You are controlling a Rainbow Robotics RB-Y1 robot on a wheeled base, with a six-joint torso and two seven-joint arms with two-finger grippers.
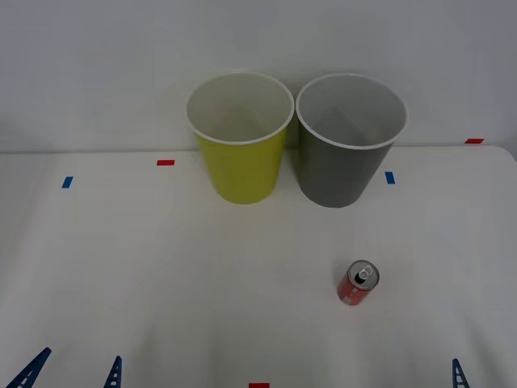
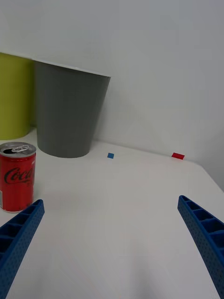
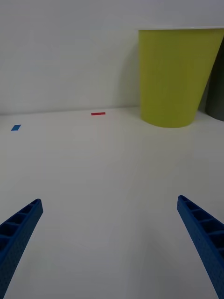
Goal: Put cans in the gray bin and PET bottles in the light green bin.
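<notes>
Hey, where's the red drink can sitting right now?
In the front view the red drink can stands upright on the white table, on the robot's right side, in front of the gray bin and apart from it.

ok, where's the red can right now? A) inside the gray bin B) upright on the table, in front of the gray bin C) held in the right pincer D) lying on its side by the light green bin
B: the red can stands upright on the table, nearer the robot than the gray bin, with its silver top facing up and no pincer touching it; the right pincer is open beside it.
</notes>
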